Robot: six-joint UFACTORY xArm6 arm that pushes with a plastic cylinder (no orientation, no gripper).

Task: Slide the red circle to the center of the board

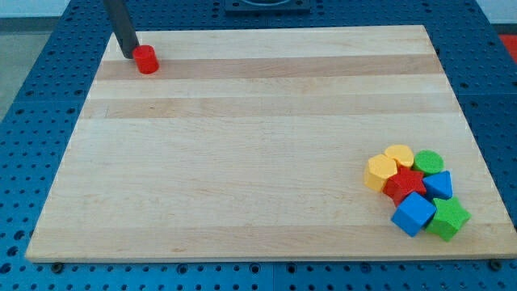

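Note:
The red circle (146,60) is a small red cylinder near the top left corner of the wooden board (258,153). My tip (131,56) is the lower end of a dark rod that comes down from the view's top. It sits just left of the red circle, touching it or nearly so.
A cluster of blocks lies at the board's bottom right: a yellow hexagon-like block (380,172), a yellow block (399,155), a green circle (429,161), a red star (405,185), a blue triangle (439,185), a blue cube (414,213) and a green star (448,218). Blue perforated table surrounds the board.

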